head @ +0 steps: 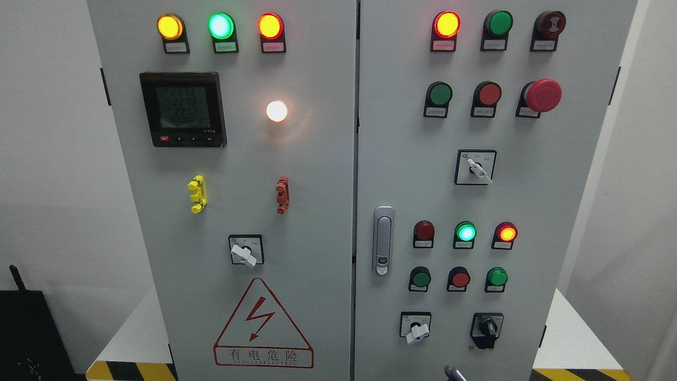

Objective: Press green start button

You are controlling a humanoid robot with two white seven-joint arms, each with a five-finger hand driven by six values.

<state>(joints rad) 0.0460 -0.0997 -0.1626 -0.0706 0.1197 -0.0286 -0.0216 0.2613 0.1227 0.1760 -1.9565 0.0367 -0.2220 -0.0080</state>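
Presently the cabinet (338, 174) fills the head view, with two grey doors side by side. The labels are too small to read, so I cannot tell which green button is the start button. All four candidates sit on the right door (560, 211):
- the top green button (499, 23) is in the row along the door's top edge, between a lit red lamp (447, 24) and a dark red buzzer (550, 23);
- the upper green button (440, 94) is one row below, left of a red button (489, 93) and the red mushroom stop (542, 95);
- the lower-left green button (421, 278) and the lower-right green button (497, 277) flank a red button (460, 279) in the door's lower half, under a lit green lamp (466, 232).

Only a small grey tip of the right robot hand (452, 373) shows at the door's bottom edge, well apart from every button; whether it is wide or narrow cannot be told. The left door (317, 211) carries a meter (182, 109), a glowing white lamp (276, 111) and a warning triangle (263, 326).
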